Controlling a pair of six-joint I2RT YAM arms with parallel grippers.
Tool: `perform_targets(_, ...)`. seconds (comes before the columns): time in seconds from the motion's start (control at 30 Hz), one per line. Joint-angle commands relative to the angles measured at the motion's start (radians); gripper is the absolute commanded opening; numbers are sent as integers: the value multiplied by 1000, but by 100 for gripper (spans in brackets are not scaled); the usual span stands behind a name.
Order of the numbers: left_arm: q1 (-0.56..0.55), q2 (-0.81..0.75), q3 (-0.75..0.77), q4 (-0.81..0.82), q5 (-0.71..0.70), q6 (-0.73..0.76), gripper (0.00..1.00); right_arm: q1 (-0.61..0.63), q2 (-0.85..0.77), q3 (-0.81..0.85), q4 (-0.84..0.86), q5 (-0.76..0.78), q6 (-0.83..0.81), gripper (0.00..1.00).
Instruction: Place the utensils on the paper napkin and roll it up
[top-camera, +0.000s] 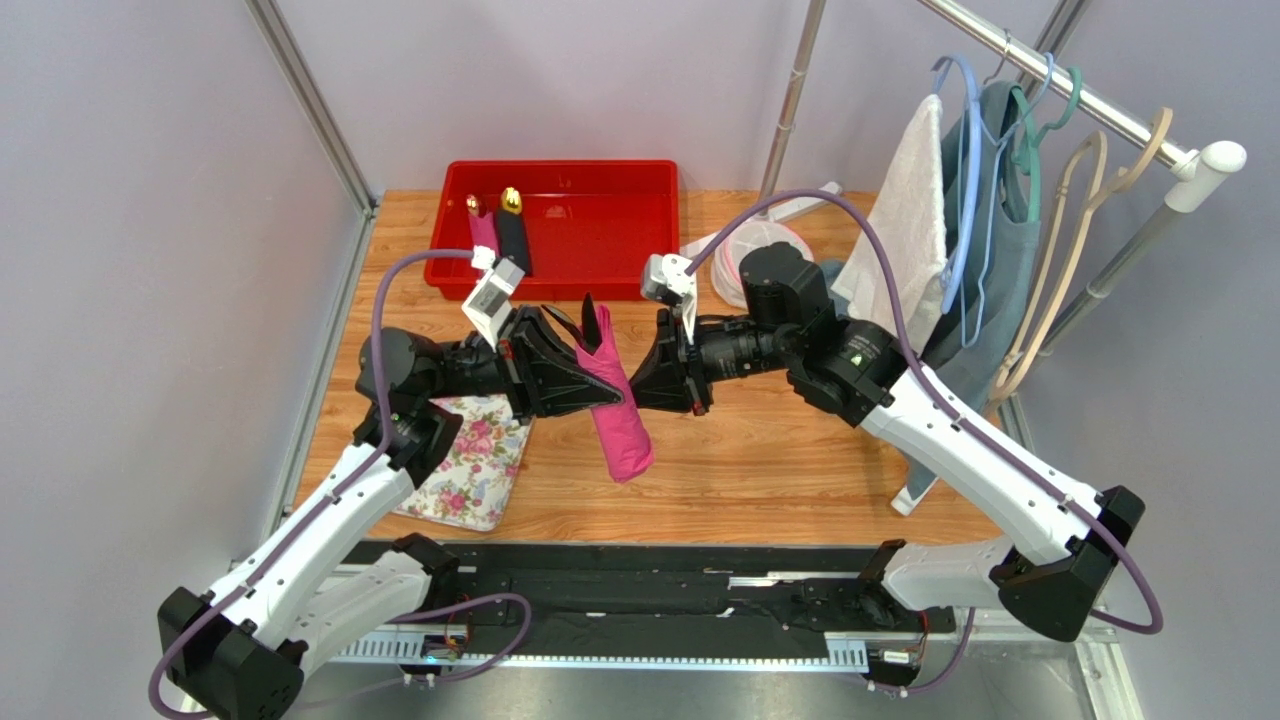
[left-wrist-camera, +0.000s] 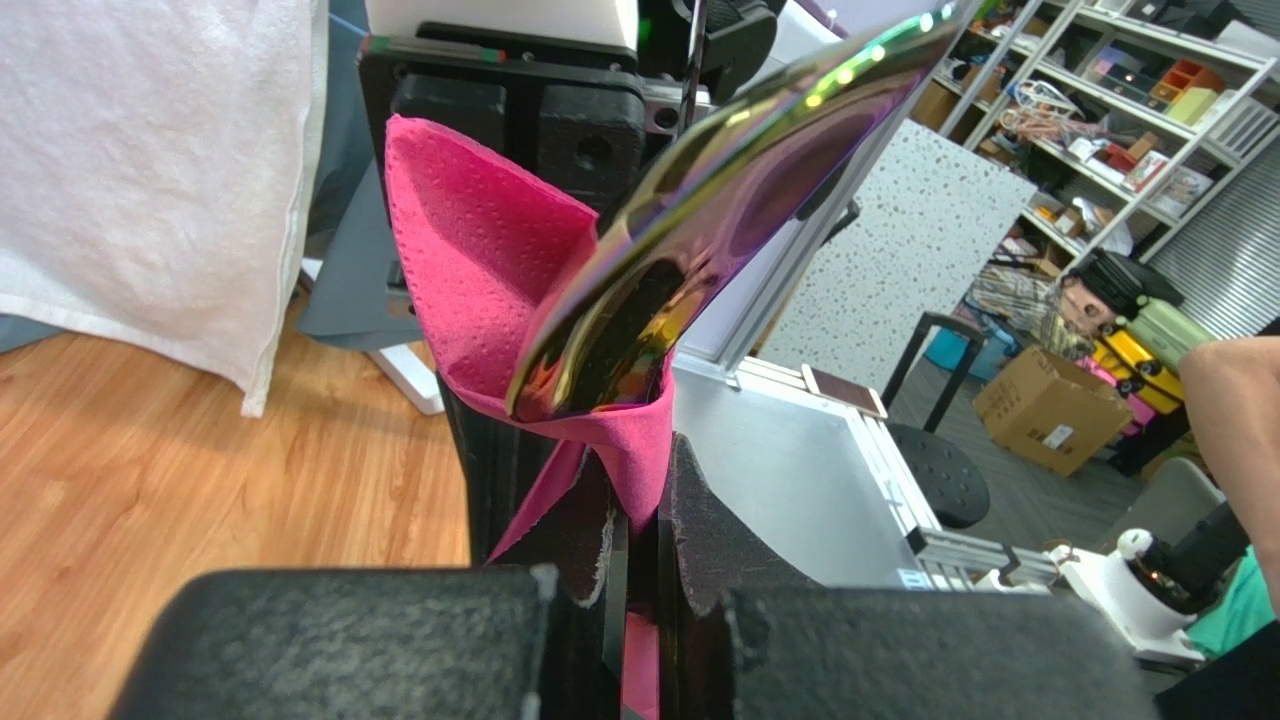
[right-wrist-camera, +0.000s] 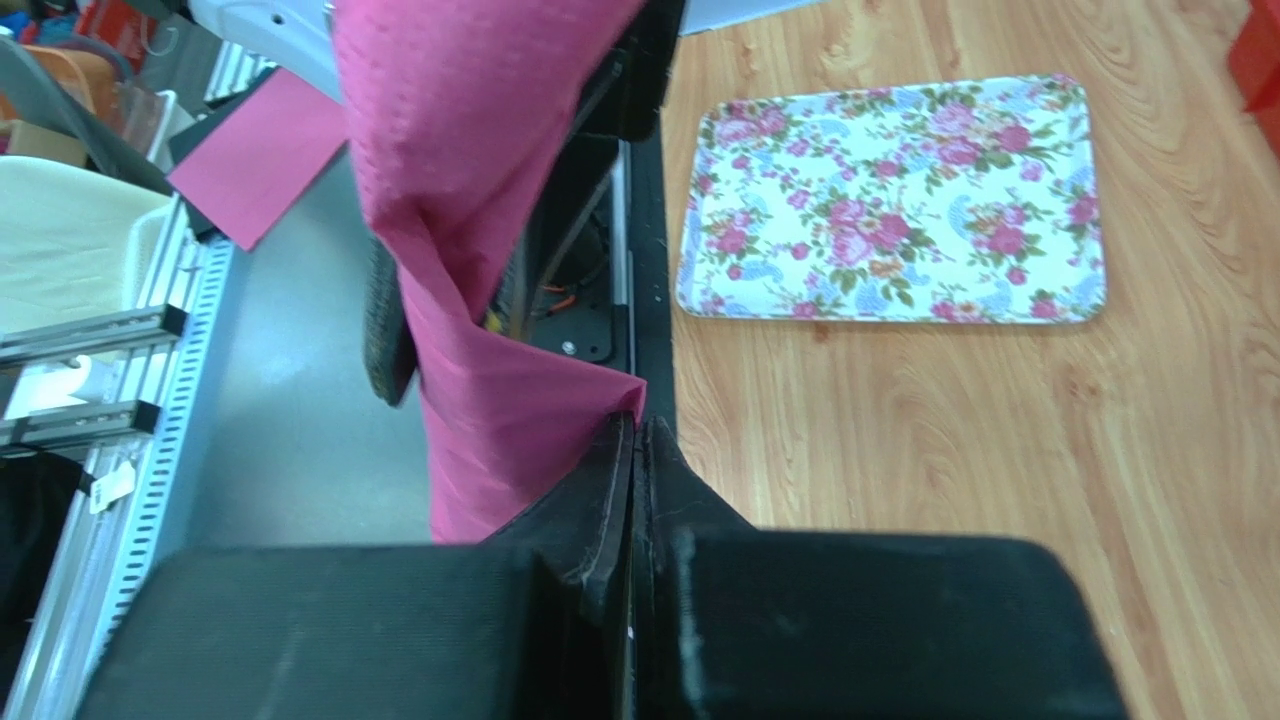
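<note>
magenta paper is seen wrapped loosely around the utensils (top-camera: 589, 320), and the bundle is held in the air above the middle of the table (top-camera: 781, 480), not laid on it. the paper napkin (top-camera: 618, 408) is gripped from nine o'clock by the left gripper (left-wrist-camera: 643, 503), whose jaws are closed tight on a lower fold. from three o'clock it is met by the right gripper (right-wrist-camera: 639, 438), whose jaws are pressed flat together with a corner of the sheet apparently pinched between them. dark utensil ends are seen at the bundle's twelve o'clock end, and a shiny purple-tinted head (left-wrist-camera: 706, 210) is cradled in the fold. loading is judged done and rolling begun. the wrap is open and slack, so tightening and setting down are judged left. a red bin (top-camera: 559, 167) is seen at twelve o'clock of the bundle and a floral cloth (top-camera: 475, 462) at eight o'clock.
</note>
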Motion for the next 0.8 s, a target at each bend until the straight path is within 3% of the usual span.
perform_targets(0.0, -8, -4, 61, 100, -37, -22, 0, 33, 5, -38, 132, -18, 86, 0)
perform_targets(0.23, -7, -10, 56, 31, -77, -8, 0, 30, -14, -41, 128, 31, 102, 0)
perform_targets(0.33, 9, -8, 52, -22, -110, 8, 0, 7, -15, 3, 23, 122, 51, 14)
perform_targets(0.37, 21, -8, 53, -46, -120, 19, 0, -1, -17, 16, -38, 154, 31, 23)
perform_targets(0.6, 64, -8, 53, -236, -239, 156, 0, -177, -64, 106, -202, 307, 20, 31)
perform_targets(0.77, 64, 6, 75, -325, -302, 215, 0, -203, -98, 152, -276, 325, -24, 36)
